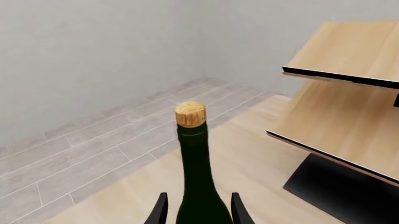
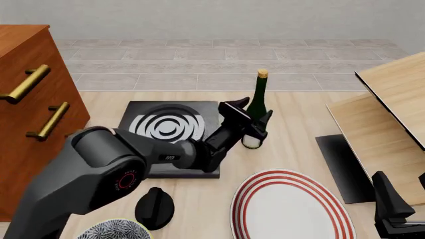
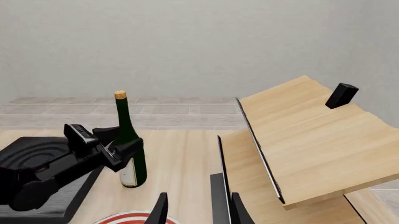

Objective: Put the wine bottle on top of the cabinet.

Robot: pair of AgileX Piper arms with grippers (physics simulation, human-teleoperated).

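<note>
The tall dark green glass wine bottle (image 2: 255,110) stood upright, my left gripper's (image 2: 251,121) fingers flanking its upper body with contact I could not confirm, and I feared it tipping away from the reddish-brown wooden cabinet (image 2: 30,99) if lifted loosely.

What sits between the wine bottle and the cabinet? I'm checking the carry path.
In the front view, the black pad with white rings and the left arm lie between wine bottle and cabinet.
</note>
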